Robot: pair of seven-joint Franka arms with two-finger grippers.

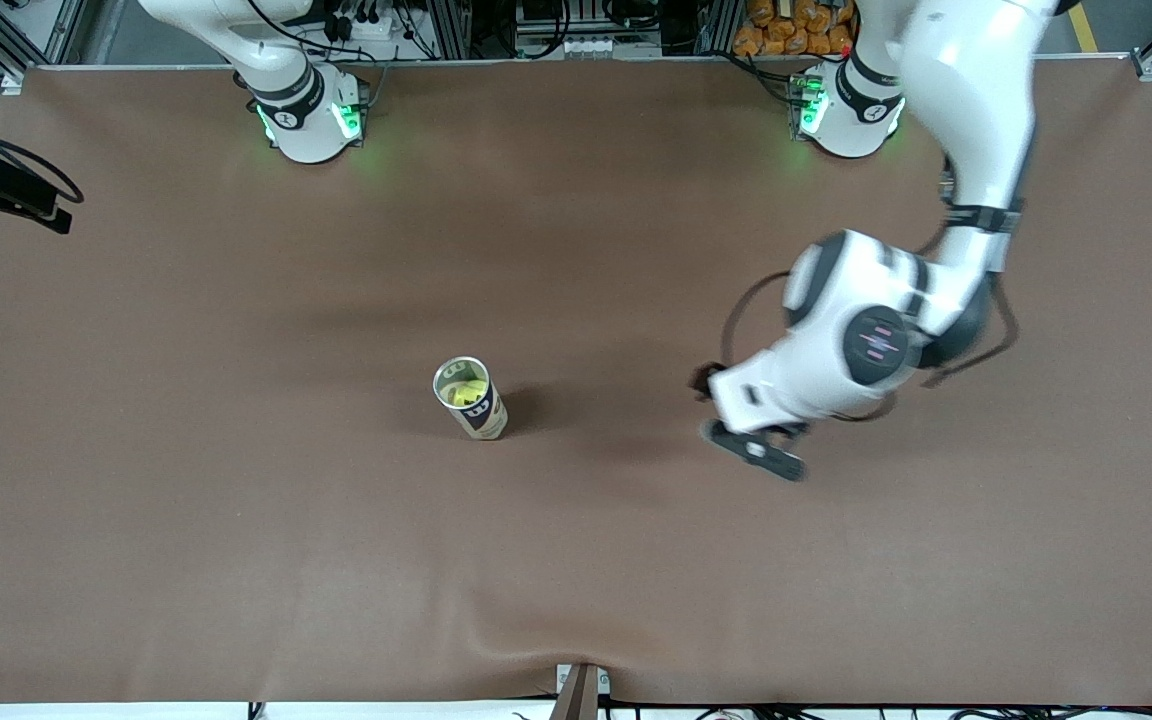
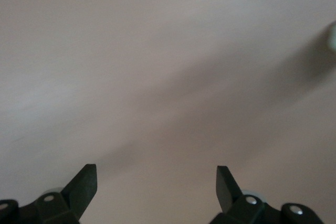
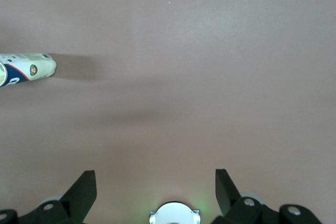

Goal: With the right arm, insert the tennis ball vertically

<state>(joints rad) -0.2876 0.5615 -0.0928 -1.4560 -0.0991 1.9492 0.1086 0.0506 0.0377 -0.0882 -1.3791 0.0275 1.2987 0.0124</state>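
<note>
A tennis ball can (image 1: 481, 410) stands upright near the middle of the table, open end up. A yellow tennis ball (image 1: 466, 391) shows inside it. The right wrist view catches the can (image 3: 29, 67) at the frame's edge. My right gripper (image 3: 156, 178) is open and empty, high over bare table close to the right arm's own base (image 3: 174, 215); it shows at the left edge of the front view. My left gripper (image 1: 754, 450) hangs low over the table, toward the left arm's end from the can. The left gripper (image 2: 156, 174) is open with nothing between its fingers.
The brown mat (image 1: 236, 500) covers the whole table. The left arm's elbow (image 1: 876, 340) juts out over the table between its base (image 1: 848, 115) and its gripper. The black thing at the table edge on the right arm's end is my right gripper, held high in the air.
</note>
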